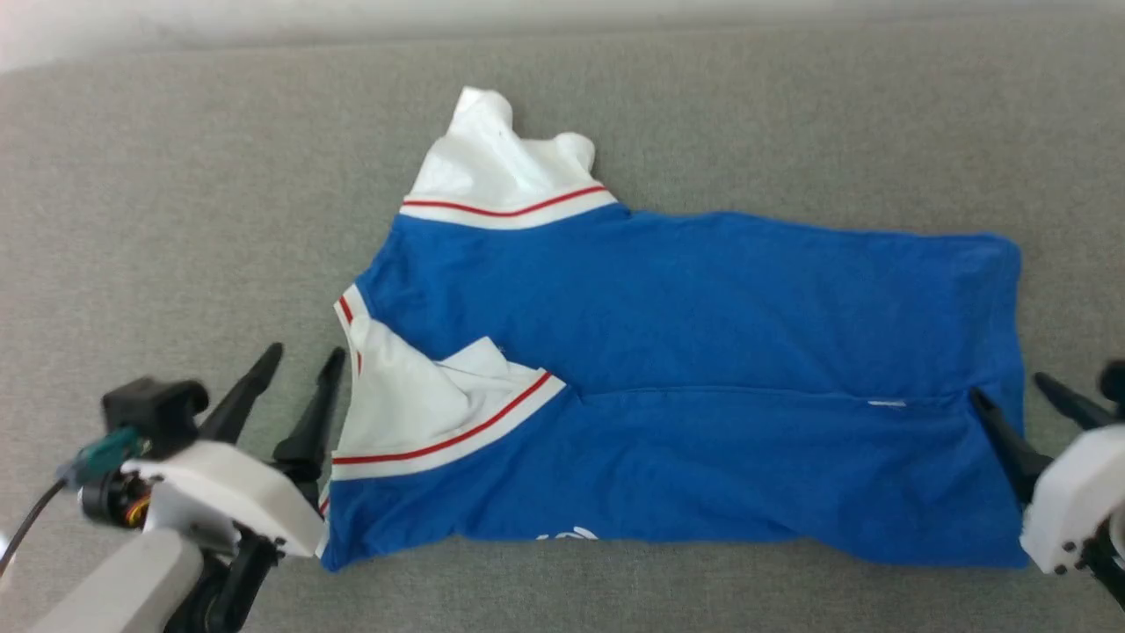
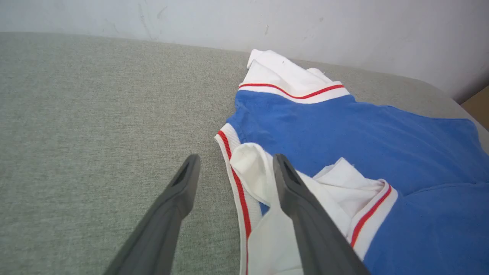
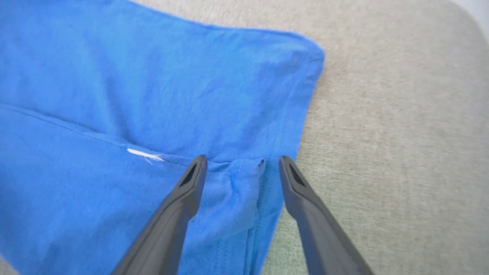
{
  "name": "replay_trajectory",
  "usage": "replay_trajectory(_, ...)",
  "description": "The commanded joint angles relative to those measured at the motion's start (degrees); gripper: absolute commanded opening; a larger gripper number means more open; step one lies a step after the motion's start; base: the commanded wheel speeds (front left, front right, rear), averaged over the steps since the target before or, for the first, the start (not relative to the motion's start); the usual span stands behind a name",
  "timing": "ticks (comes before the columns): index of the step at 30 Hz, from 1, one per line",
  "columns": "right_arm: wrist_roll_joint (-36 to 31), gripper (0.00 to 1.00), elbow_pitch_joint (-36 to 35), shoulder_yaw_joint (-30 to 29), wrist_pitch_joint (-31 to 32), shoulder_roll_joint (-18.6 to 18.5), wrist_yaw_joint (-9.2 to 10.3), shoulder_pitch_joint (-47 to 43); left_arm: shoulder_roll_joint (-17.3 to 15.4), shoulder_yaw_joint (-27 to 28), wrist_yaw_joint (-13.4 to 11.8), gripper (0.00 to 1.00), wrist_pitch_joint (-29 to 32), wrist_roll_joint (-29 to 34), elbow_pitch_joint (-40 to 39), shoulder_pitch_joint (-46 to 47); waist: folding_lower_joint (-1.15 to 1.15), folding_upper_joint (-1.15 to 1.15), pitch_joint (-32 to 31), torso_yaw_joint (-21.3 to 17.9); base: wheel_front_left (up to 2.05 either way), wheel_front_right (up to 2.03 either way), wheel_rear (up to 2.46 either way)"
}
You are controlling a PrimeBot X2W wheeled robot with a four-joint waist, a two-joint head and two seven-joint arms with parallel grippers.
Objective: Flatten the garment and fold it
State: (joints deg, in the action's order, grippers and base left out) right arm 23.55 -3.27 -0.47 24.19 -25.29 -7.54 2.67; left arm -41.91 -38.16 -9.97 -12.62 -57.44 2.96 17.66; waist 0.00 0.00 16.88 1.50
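The garment (image 1: pixel 685 352), a bright blue T-shirt with white red-striped sleeves, lies on the grey cloth surface, its near side folded in to about the middle. One white sleeve (image 1: pixel 492 167) sticks out at the back, the other (image 1: pixel 422 413) lies folded on top. My left gripper (image 1: pixel 303 360) is open at the collar end, and in its wrist view the white sleeve edge (image 2: pixel 248 168) lies loose between its fingers (image 2: pixel 175 198). My right gripper (image 1: pixel 1011 391) is open at the hem end, its fingers (image 3: pixel 187 191) straddling a small raised blue corner (image 3: pixel 238 183) of the garment (image 3: pixel 153 95).
The grey padded surface (image 1: pixel 176 220) reaches out on every side of the shirt. A pale wall (image 2: pixel 267 19) runs along its far edge, with a brown patch (image 2: pixel 477 105) past the right corner.
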Motion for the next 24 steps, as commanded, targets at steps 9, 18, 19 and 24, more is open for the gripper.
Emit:
replay_trajectory(9, -13.76, 1.0, -6.82, -10.76, -12.52, 13.7, 0.05, -11.03, 10.03, 18.74, -6.95, 1.0, -2.36, 15.52, -13.39, -18.5, 0.0, 0.0, -7.59, 1.19, 0.0, 0.0, 0.0)
replay_trajectory(18, -16.85, 1.0, -4.42, -10.61, -15.37, 19.49, 0.05, -16.71, 19.8, 23.34, -3.61, 1.0, -2.37, 25.35, -11.08, -30.77, 0.0, 0.0, -11.91, 1.06, 0.0, 0.0, 0.0)
replay_trajectory(19, -17.03, 1.0, -4.37, -10.62, -15.38, 19.58, 0.05, -16.91, 19.88, 23.44, -3.28, 1.0, -2.37, 26.13, -10.47, -30.88, 0.0, 0.0, -12.23, 1.14, 0.0, 0.0, 0.0)
replay_trajectory(24, -17.48, 1.0, -4.88, -10.03, -14.95, 19.15, 0.05, -16.54, 17.63, 21.45, -1.71, 1.0, 0.6, 28.43, -7.26, -28.57, 0.0, 0.0, -12.73, 1.68, 0.0, 0.0, 0.0)
